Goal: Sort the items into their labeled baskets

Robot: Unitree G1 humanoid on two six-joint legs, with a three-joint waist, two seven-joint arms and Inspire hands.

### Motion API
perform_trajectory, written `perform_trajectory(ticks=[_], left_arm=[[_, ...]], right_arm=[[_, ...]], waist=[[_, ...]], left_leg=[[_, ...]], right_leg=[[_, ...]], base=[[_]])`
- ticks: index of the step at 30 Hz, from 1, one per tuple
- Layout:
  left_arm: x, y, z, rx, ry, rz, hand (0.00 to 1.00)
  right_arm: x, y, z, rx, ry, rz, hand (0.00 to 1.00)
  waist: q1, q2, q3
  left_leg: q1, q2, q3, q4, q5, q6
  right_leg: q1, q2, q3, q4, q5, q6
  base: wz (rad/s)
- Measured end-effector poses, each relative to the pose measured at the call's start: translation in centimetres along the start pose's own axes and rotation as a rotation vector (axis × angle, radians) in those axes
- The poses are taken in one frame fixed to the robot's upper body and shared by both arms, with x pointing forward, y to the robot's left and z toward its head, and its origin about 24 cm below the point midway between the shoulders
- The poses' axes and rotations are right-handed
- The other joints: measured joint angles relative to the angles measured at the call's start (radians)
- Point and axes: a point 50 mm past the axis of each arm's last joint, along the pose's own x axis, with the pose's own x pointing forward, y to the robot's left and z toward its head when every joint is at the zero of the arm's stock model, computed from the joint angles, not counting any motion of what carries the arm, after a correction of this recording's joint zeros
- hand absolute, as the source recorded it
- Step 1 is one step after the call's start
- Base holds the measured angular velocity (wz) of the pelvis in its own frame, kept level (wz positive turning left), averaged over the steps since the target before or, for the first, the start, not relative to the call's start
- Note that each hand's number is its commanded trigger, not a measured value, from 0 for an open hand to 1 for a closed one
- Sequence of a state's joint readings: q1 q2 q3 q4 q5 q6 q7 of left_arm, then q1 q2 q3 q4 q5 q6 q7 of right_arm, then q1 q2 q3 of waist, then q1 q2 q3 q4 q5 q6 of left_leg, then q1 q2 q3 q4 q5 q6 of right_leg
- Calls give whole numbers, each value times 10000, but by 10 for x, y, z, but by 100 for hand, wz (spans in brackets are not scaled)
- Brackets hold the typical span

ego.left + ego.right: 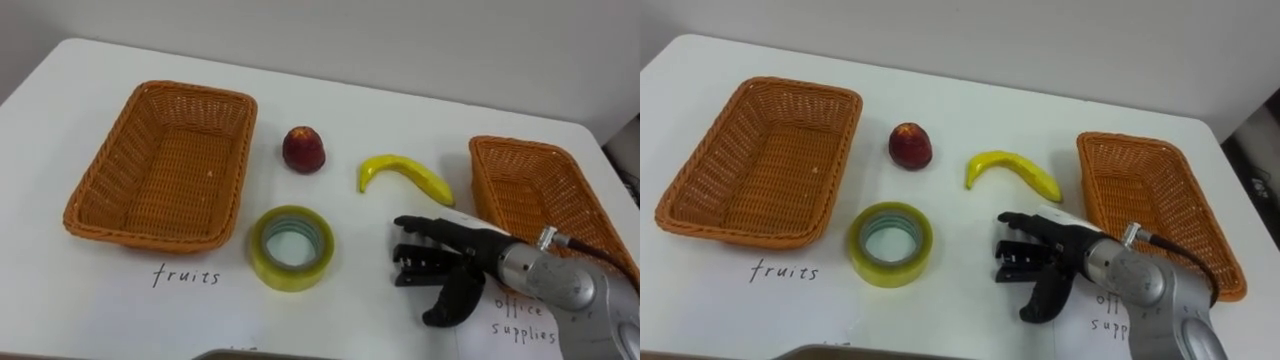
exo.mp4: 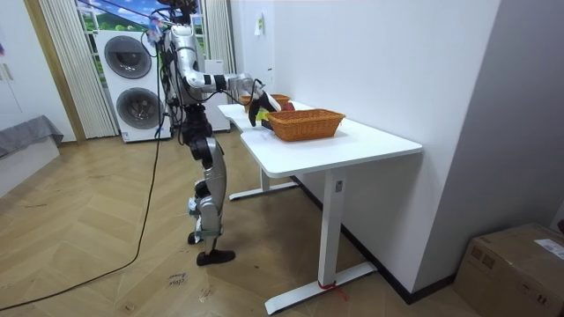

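— While the right hand is beside the tape roll, does it hold anything?
— Nothing; its fingers are spread, perhaps grazing the table. The banana lies just beyond.

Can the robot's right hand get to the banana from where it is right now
Probably yes: the right hand is open just short of the banana, with only bare table between them.

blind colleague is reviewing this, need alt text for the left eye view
The robot's open right hand is held over a white table, between a roll of yellow tape and the right wicker basket. A red fruit and a banana lie between that basket and the left wicker basket; both are empty.
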State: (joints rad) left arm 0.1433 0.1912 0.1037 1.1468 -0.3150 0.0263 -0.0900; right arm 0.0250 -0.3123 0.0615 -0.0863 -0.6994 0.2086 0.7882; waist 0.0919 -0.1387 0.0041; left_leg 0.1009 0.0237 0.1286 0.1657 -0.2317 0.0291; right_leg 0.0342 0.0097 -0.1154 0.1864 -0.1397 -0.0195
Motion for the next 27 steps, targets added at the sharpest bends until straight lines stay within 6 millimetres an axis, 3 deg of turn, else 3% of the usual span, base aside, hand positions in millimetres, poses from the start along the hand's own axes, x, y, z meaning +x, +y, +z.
perform_trajectory(ticks=[20,21,22,23,24,27], left_arm=[[2,-5,9,183,213,-165,0],[2,-5,10,258,221,-181,0],[2,-5,10,259,223,-188,0],[3,-5,10,263,226,-201,0],[3,-6,10,272,235,-213,0],[3,-7,11,288,334,-253,0]], right_arm=[[10,5,-1,-684,719,-70,0],[10,5,-1,-658,760,-87,4],[11,5,-1,-651,783,-99,18],[11,5,-1,-632,814,-108,87],[11,5,-2,-650,835,-113,100],[12,4,0,-820,859,-300,100]], waist=[[281,14,-3],[308,28,-5],[322,34,-7],[345,47,-9],[359,62,-7],[421,127,-11]], left_leg=[[-4,-51,20,38,41,77],[-8,-55,20,38,47,82],[-8,-56,20,38,50,85],[-8,-59,20,39,56,87],[-9,-60,19,39,60,88],[-10,-59,18,42,65,88]], right_leg=[[-11,-38,72,-3,195,52],[-15,-41,79,-3,206,53],[-15,-42,81,-3,209,53],[-15,-46,82,-1,212,54],[-15,-47,77,-2,215,55],[-13,-50,68,-2,218,53]], base=[[0],[0],[0],[0],[0],[0]])
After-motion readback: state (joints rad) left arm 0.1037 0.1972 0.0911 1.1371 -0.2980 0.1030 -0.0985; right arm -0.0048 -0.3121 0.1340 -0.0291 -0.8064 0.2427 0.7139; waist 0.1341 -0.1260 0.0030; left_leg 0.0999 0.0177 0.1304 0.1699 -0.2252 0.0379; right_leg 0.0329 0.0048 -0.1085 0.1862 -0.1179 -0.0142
